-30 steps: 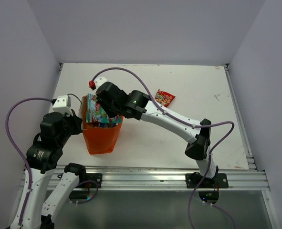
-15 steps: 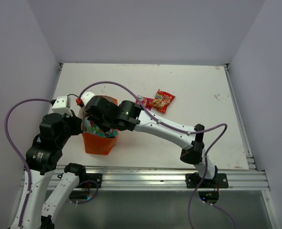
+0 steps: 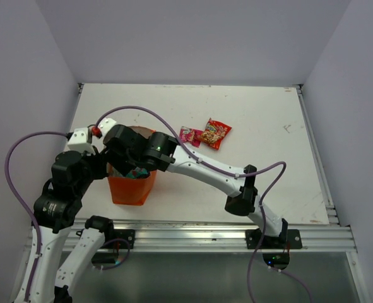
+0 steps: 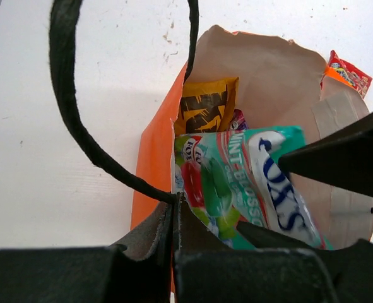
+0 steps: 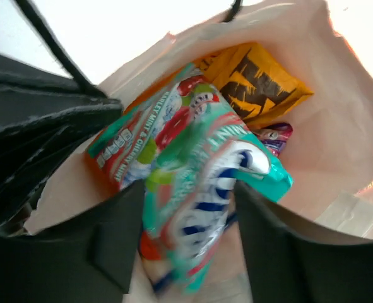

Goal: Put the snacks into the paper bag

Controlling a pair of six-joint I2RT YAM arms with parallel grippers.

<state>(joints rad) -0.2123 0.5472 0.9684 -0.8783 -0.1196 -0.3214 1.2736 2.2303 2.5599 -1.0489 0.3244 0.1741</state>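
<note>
The paper bag (image 3: 130, 188) stood upright near the front left of the table (image 3: 268, 120), its mouth open to the ceiling. On its left side the left gripper (image 4: 175, 211) was clenched shut on the bag's rim, just where a dark cord handle (image 4: 66, 113) met the paper, pinching the orange wall between its fingers.

The right arm reached across from the right, and its wrist hung over the bag's mouth with the right gripper (image 5: 189, 189) dipped inside. Its fingers (image 5: 110, 252) stood well apart, one on each side of a teal Fox's packet (image 4: 249, 189). From where I stood they looked loosed rather than squeezing, though I could not tell whether they touched the packet's edges. That packet lay tilted on top of the others, its printed face upward.

Deeper in the bag, against the far wall, an orange-yellow packet (image 4: 205, 107) with dark lettering stood on end. A purple packet (image 5: 276, 136) peeked out just beside it, mostly covered by the teal one.

Farther back on the table, to the right of the bag and well apart from it, lay two packets outside it. A small pink packet (image 3: 189, 136) sat on the left and a red packet (image 3: 216, 133) just beside it on the right, the two touching or nearly so.
</note>
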